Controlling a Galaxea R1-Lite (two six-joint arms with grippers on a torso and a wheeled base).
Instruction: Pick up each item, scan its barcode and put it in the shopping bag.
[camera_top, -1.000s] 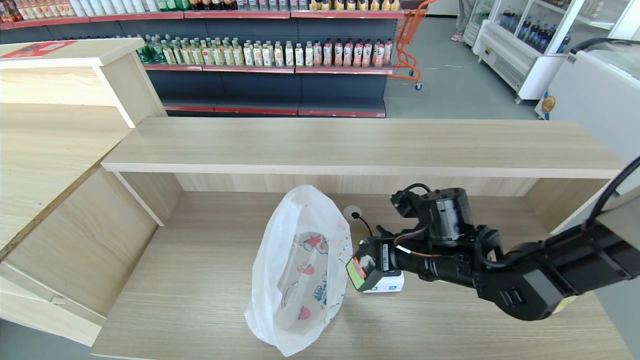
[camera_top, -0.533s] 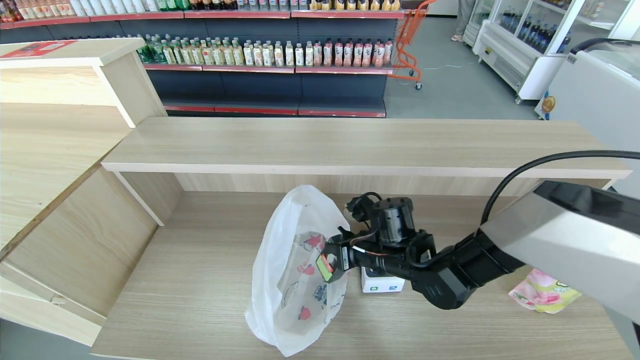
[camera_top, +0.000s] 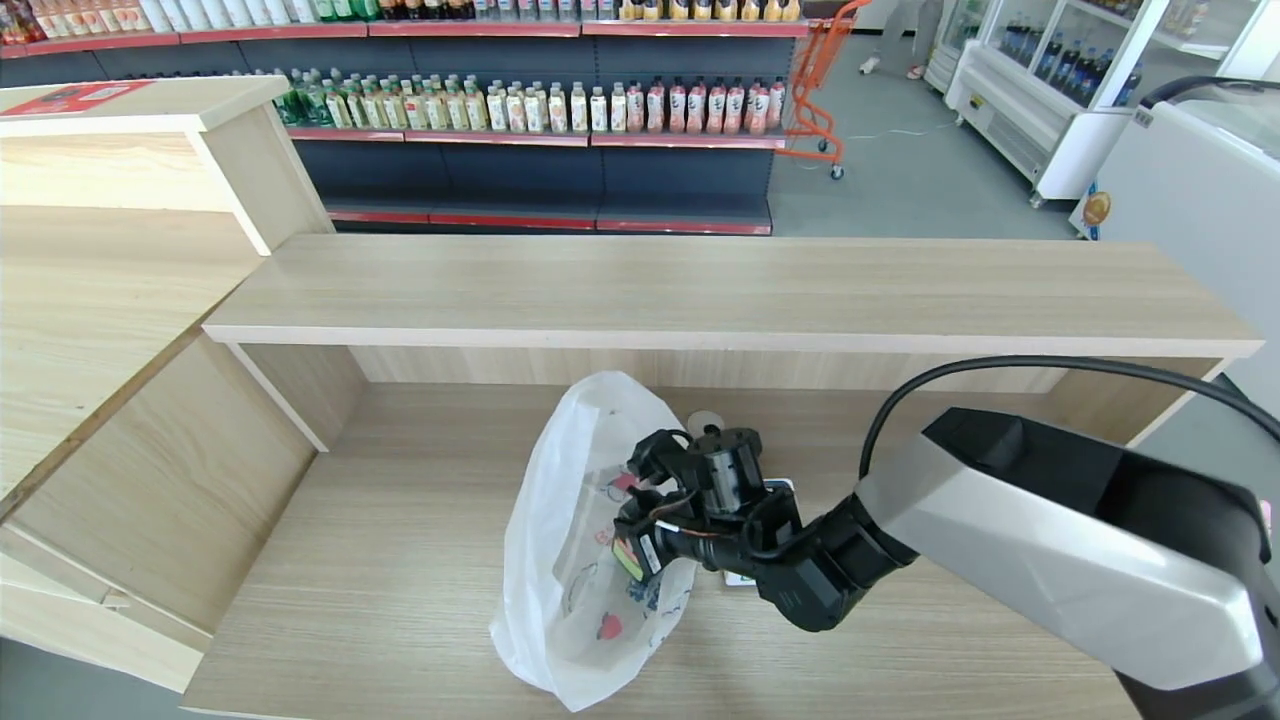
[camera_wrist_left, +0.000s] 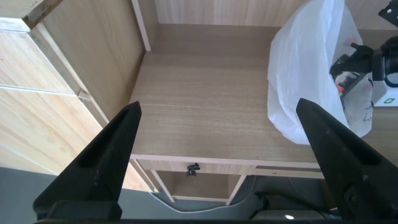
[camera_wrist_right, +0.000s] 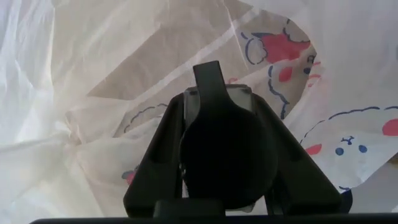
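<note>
A white plastic shopping bag (camera_top: 570, 570) printed with red and blue figures stands open on the wooden counter (camera_top: 400, 560). My right gripper (camera_top: 630, 552) is at the bag's right side by its mouth, shut on a small item with a red and green label (camera_top: 627, 556). In the right wrist view the dark item (camera_wrist_right: 227, 155) sits between the fingers, with the bag (camera_wrist_right: 124, 74) just beyond it. My left gripper (camera_wrist_left: 219, 107) hangs open off the counter's front edge, holding nothing. From there the bag (camera_wrist_left: 305, 74) and the right gripper (camera_wrist_left: 349, 65) lie farther off.
A white scanner box (camera_wrist_left: 387, 94) sits on the counter just right of the bag, under my right arm. A cable grommet (camera_top: 708, 418) is just right of the bag's back part. A raised shelf (camera_top: 700, 290) runs along the back and a wooden side panel (camera_top: 180, 480) closes the left.
My right arm has swung left, carrying the item from above the scanner to the bag. The arm now covers a pink pouch seen earlier at the right of the counter.
</note>
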